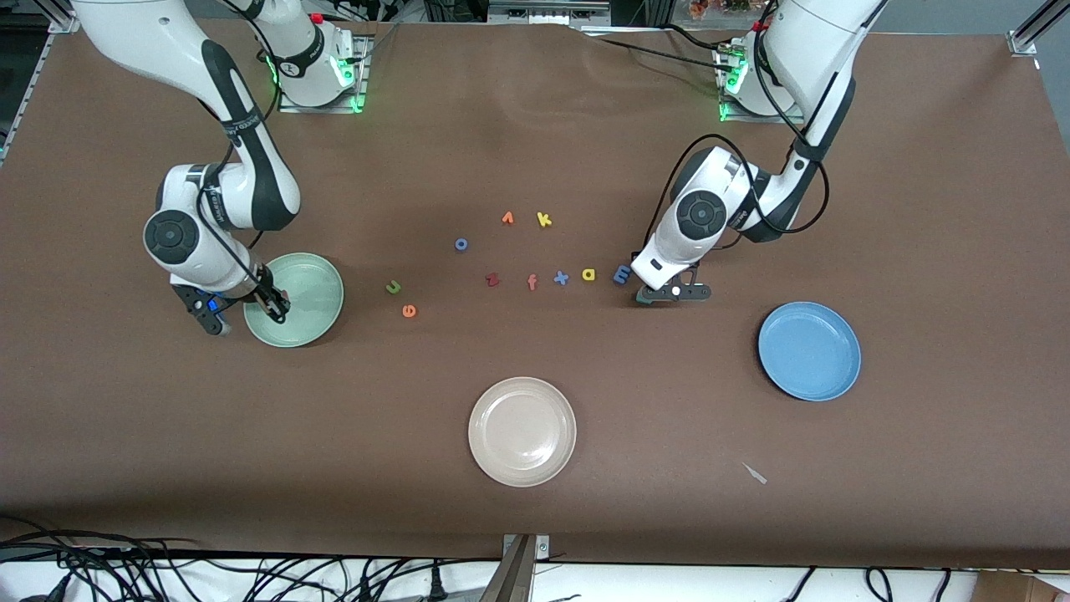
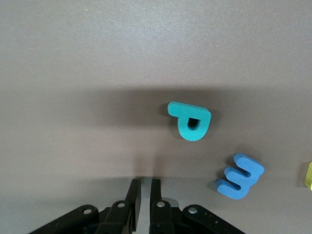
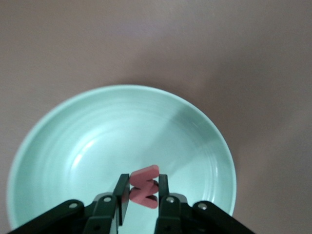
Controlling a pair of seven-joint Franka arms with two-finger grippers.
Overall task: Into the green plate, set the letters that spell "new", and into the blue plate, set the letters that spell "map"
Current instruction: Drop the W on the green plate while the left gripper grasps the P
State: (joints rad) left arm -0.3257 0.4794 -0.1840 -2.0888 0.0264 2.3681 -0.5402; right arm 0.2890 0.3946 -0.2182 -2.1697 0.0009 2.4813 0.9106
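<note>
My right gripper (image 3: 144,177) (image 1: 277,313) hangs low over the pale green plate (image 3: 97,136) (image 1: 316,284), shut on the reddish-pink w (image 3: 146,196). My left gripper (image 2: 146,181) (image 1: 656,294) is down at the table with its fingers still part open and nothing between them. The teal p (image 2: 190,122) lies flat a short way off its fingertips. The blue m (image 2: 239,175) (image 1: 622,273) lies beside the p, and the yellow a (image 1: 588,274) comes after it in the row. The green n (image 1: 393,287) and orange e (image 1: 409,311) lie beside the green plate. The blue plate (image 1: 809,351) sits toward the left arm's end.
A beige-white plate (image 1: 522,431) stands nearest the front camera. In the letter row lie a blue x (image 1: 561,278), a salmon f (image 1: 532,283) and a dark red z (image 1: 492,279). Farther from the camera lie a yellow k (image 1: 544,220), an orange letter (image 1: 507,218) and a blue o (image 1: 461,244).
</note>
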